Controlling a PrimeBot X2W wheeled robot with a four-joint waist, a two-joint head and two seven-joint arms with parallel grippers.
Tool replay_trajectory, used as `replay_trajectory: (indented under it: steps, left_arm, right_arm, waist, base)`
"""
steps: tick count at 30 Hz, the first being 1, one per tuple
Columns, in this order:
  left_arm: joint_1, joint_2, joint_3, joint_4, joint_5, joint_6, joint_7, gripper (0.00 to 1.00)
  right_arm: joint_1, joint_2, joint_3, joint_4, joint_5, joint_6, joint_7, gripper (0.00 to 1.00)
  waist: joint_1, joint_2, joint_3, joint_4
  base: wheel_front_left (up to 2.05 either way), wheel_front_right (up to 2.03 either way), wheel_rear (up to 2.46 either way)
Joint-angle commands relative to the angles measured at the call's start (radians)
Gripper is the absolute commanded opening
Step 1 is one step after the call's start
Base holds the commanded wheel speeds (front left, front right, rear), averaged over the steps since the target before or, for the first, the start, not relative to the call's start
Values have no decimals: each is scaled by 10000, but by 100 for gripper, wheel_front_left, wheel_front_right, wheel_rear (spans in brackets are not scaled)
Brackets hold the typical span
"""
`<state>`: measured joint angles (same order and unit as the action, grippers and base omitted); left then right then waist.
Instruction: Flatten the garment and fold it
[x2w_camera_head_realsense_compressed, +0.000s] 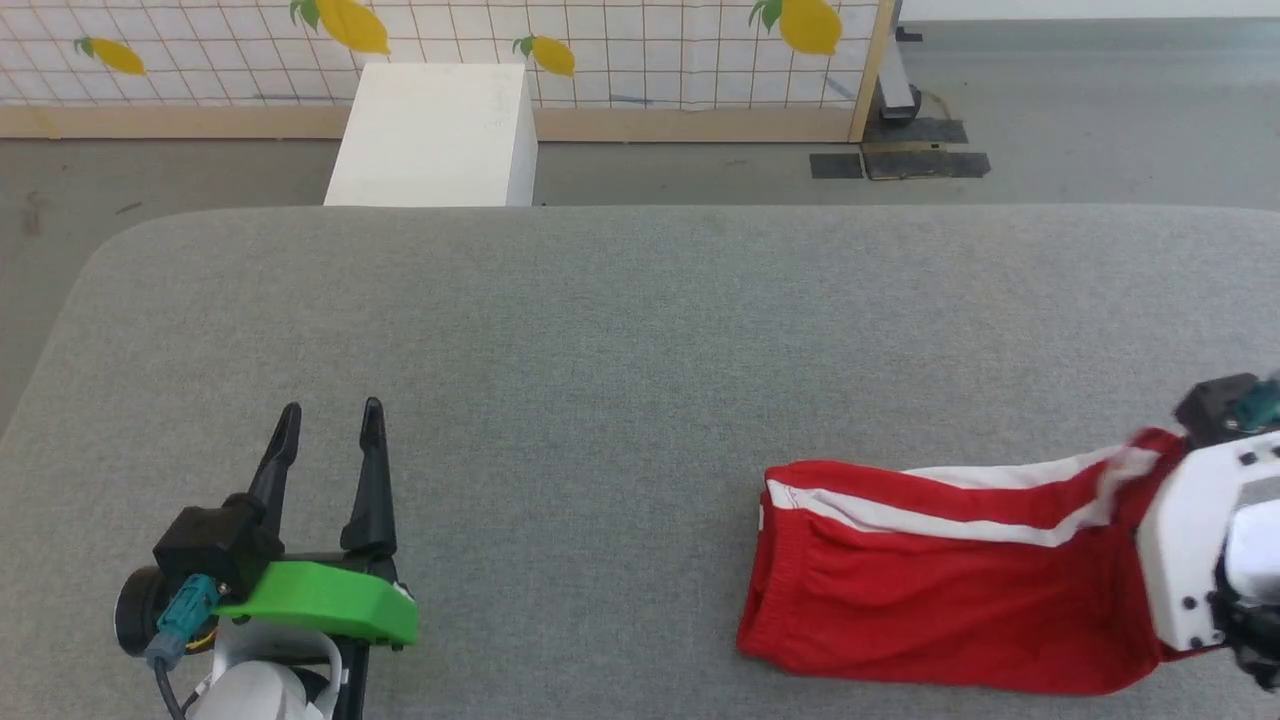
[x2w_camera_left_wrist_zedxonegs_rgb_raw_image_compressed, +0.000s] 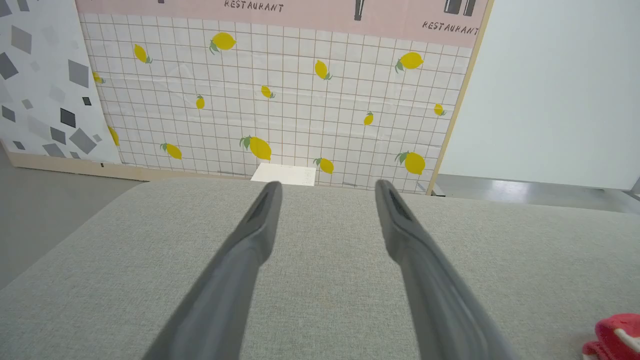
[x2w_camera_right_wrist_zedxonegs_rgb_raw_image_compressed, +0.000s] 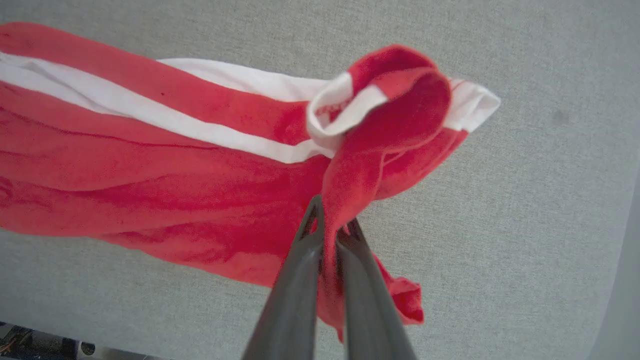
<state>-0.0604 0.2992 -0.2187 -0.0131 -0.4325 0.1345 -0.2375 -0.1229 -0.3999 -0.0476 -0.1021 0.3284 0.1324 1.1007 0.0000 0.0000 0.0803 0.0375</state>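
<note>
The garment (x2w_camera_head_realsense_compressed: 940, 590), red shorts with white side stripes, lies stretched out on the right part of the grey table (x2w_camera_head_realsense_compressed: 620, 330). Its elastic waistband points toward the table's middle. In the right wrist view my right gripper (x2w_camera_right_wrist_zedxonegs_rgb_raw_image_compressed: 332, 227) is shut on a bunched fold of the red garment (x2w_camera_right_wrist_zedxonegs_rgb_raw_image_compressed: 150, 165) near its leg end, which is lifted off the cloth. The fingers are hidden behind the white wrist housing in the head view. My left gripper (x2w_camera_head_realsense_compressed: 330, 420) stands open at the lower left over bare table, far from the shorts. Between the left gripper's fingertips (x2w_camera_left_wrist_zedxonegs_rgb_raw_image_compressed: 327, 192) there is nothing, and a red edge of the garment (x2w_camera_left_wrist_zedxonegs_rgb_raw_image_compressed: 615, 337) shows at the lower right.
A white box (x2w_camera_head_realsense_compressed: 435, 135) stands on the floor beyond the table's far edge. Behind it runs a lemon-patterned tiled panel (x2w_camera_head_realsense_compressed: 600, 50) on a wooden base. The table's left corner is rounded and its near right edge is close to my right arm.
</note>
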Motion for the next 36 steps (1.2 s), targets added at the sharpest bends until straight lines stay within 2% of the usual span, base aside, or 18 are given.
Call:
replay_trajectory:
  steps: [1,7,11,17,26,27,28,32,36]
  left_arm:
    - [98,26,-19,-8,-104,68,55,100]
    - [55,52,-70,-30,-162,28,87,100]
    - [11,65,-86,-46,-202,16,101,100]
    - [-62,45,-125,30,-258,-3,106,100]
    - [-77,-10,-113,107,-328,17,31,100]
    - [-93,-14,-115,117,-336,12,24,100]
    - [-104,-14,-118,125,-341,6,19,100]
    - [-58,7,-106,168,-349,27,-1,100]
    - [13,53,-79,179,-375,40,-12,100]
  right_arm:
    - [102,72,200,-303,119,-17,126,0]
    - [-13,914,1166,-842,609,-17,433,0]
    - [-290,1643,1667,-398,653,-17,109,0]
    - [-623,2829,1796,372,680,-17,-734,0]
    - [-808,3310,2195,1648,77,-17,-1730,2]
    - [-829,3341,2272,1774,51,-17,-1847,40]
    - [-861,3356,2391,1819,31,-17,-1918,100]
    - [-1018,3392,3005,1525,339,-17,-1970,100]
    - [-1101,3285,3415,612,750,-17,-1940,100]
  waist:
    - [0,0,-18,1]
    - [0,0,29,139]
    - [0,0,156,334]
    - [0,0,371,691]
    - [0,0,504,858]
    - [0,0,511,851]
    - [0,0,510,830]
    - [0,0,421,599]
    - [0,0,265,256]
  base:
    - [0,0,0]
    - [0,0,0]
    - [0,0,0]
    - [0,0,0]
    - [0,0,0]
    - [0,0,0]
    - [0,0,0]
    - [0,0,0]
    - [0,0,0]
